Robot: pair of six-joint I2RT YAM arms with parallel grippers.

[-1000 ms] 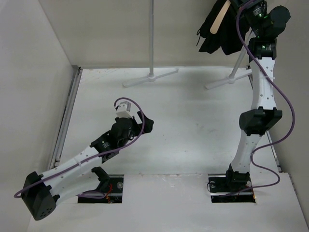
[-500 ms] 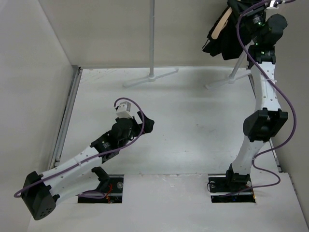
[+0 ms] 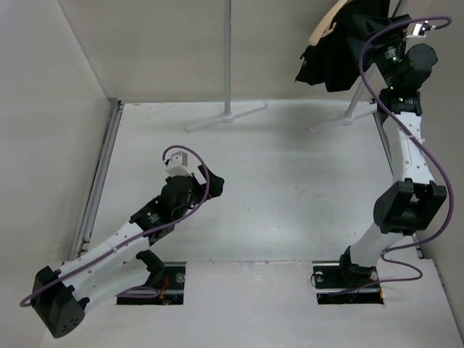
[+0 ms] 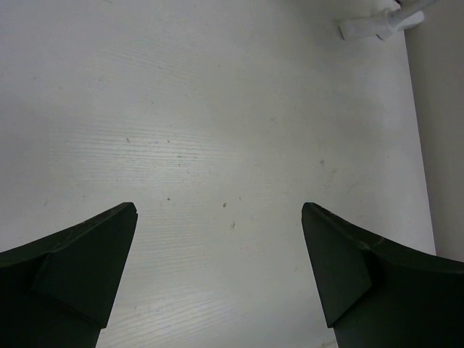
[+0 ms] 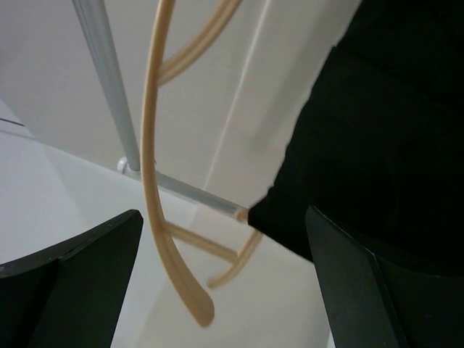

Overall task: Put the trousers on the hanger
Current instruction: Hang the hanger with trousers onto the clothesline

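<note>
The black trousers (image 3: 339,52) hang high at the back right, draped over the pale tan wooden hanger (image 3: 322,29). In the right wrist view the hanger (image 5: 155,181) curves down the middle and its lower bar runs into the trousers (image 5: 384,130) on the right. My right gripper (image 5: 223,214) is open just in front of them, its jaws wide apart, with nothing between them. My left gripper (image 4: 217,206) is open over bare tabletop, far from both; from above the left gripper (image 3: 210,181) sits left of centre.
A white rack pole (image 3: 228,51) rises at the back centre, its foot (image 3: 226,116) spread on the table. A second rack foot (image 3: 346,116) lies at the back right beside my right arm (image 3: 407,145). Walls close in on the left and at the back.
My right gripper has opened and let go of the hanger and trousers, and the right arm has moved toward the front. The hanger and trousers have swung. My left arm has drawn back slightly.
</note>
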